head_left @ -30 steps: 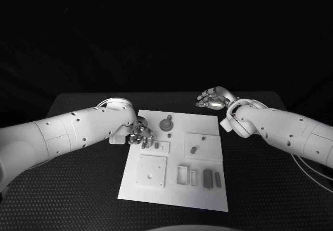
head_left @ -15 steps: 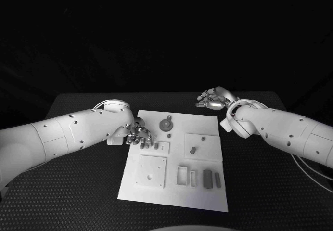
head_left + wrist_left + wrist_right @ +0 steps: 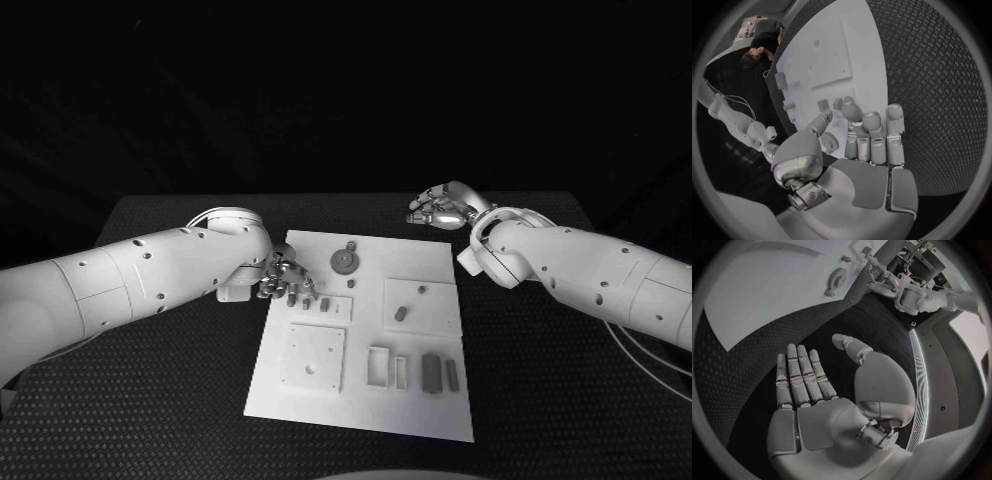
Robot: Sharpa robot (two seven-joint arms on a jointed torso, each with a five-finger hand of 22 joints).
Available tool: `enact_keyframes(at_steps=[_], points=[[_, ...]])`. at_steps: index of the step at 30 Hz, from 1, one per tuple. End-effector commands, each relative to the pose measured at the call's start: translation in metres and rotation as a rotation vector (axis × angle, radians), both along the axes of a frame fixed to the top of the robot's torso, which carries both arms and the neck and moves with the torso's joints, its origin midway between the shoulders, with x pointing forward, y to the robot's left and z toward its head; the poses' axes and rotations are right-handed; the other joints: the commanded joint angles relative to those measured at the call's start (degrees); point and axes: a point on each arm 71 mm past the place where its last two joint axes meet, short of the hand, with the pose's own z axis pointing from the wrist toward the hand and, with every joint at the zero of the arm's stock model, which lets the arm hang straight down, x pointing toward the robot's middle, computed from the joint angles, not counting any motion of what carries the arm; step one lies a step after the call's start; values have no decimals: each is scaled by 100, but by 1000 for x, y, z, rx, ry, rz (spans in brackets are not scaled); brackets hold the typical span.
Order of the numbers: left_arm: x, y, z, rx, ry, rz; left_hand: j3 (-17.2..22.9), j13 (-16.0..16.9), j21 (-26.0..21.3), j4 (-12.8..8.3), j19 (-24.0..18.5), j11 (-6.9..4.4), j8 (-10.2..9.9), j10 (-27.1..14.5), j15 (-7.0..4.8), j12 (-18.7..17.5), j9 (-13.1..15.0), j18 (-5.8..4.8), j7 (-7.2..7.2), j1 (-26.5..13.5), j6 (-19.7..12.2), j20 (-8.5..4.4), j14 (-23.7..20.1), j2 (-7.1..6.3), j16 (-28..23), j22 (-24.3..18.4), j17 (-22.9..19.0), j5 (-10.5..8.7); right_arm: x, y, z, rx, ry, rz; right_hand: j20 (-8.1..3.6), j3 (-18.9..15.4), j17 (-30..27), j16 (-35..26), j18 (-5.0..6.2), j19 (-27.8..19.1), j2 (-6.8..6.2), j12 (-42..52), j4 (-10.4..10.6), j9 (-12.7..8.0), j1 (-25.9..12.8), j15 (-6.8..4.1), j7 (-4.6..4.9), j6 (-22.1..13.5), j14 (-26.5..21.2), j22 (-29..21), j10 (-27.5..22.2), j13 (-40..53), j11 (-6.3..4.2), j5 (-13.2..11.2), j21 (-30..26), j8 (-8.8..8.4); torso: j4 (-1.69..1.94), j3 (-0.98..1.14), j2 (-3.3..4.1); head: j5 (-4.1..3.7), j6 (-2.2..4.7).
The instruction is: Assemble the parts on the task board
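On the black surface (image 3: 173, 380) before you lies the white task board (image 3: 368, 405), its small parts (image 3: 431, 367) resting in and around its recesses, with a round gear-like part (image 3: 346, 259) near the far edge. Your left hand (image 3: 286, 281) hovers at the board's left edge, fingers apart and holding nothing. Your right hand (image 3: 443, 206) sits beyond the board's far right corner, over the surface, fingers likewise extended and empty, well apart from every part.
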Motion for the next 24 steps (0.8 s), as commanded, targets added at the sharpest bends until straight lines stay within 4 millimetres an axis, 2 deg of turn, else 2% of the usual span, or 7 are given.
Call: enact_keyframes(at_steps=[1,7,10,15,17,21,24], points=[[0,0,4,-62,-6,34,-103,8,-26,0,-54,13,-25,-41,5,-14,10,78,-2,-83,-57,-683,-42,-17,-16,84,-2,-21,-1,1,0,0,1,14,16,-7,-7,-7,-73,-41,17,-20,-31,-8,6,38,187,-49,-8,6,26,3,1,29,-22,37,-1,1,1,-4,15],[11,6,25,-245,-64,142,-156,-29,-125,-16,-196,82,-135,-272,-3,-135,13,69,71,-51,-264,-666,-251,-41,-150,62,-60,-19,0,-1,0,-2,0,9,16,-8,-7,-7,-73,-42,17,-21,-31,-9,4,39,188,-50,-8,6,26,3,2,33,-22,37,0,5,0,-12,44],[16,6,36,-399,-111,204,-133,-212,-468,-295,-664,302,-389,-901,219,-569,-70,-76,307,274,-855,-505,-795,205,-599,-30,-255,-12,-1,-2,0,-3,0,8,16,-9,-7,-7,-74,-42,16,-22,-30,-9,3,39,188,-50,-8,7,26,3,2,35,-22,37,11,8,-4,-31,71],[18,-3,46,-520,-239,162,38,-774,-1141,-758,-1372,727,-652,-1626,853,-1564,-380,-133,700,1543,-1495,95,-1412,275,-1563,-263,-690,202,0,-3,0,-3,-1,6,15,-8,-8,-7,-73,-42,16,-23,-32,-9,4,39,187,-50,-8,7,26,3,1,37,-22,37,4,4,-2,-50,153],[18,-8,51,-551,-304,108,81,-998,-1327,-836,-1635,877,-720,-1917,1020,-1915,-502,-133,743,2152,-1642,267,-1592,123,-1817,-302,-815,331,0,-4,0,-4,-1,4,15,-8,-8,-7,-73,-43,15,-23,-32,-9,5,39,187,-50,-8,8,26,3,1,38,-22,37,0,-2,5,-61,172],[12,-21,55,-594,-494,-86,118,-1346,-1362,-862,-1593,1075,-791,-2125,1040,-2422,-698,-133,782,3100,-1752,294,-1512,0,-1883,-294,-852,577,0,-5,0,-5,-1,0,15,-7,-8,-7,-74,-43,14,-24,-33,-9,6,39,187,-51,-9,8,25,3,1,39,-22,37,-4,1,7,-68,206],[5,-29,54,-616,-608,-236,190,-1635,-1413,-845,-1495,1126,-847,-1995,1041,-2801,-914,-133,735,3622,-1708,306,-1426,-78,-1946,-307,-883,320,1,-4,-1,-4,-1,1,15,-6,-8,-7,-74,-44,15,-25,-33,-10,6,38,187,-51,-9,9,25,3,1,40,-22,37,-5,7,4,-78,229]])
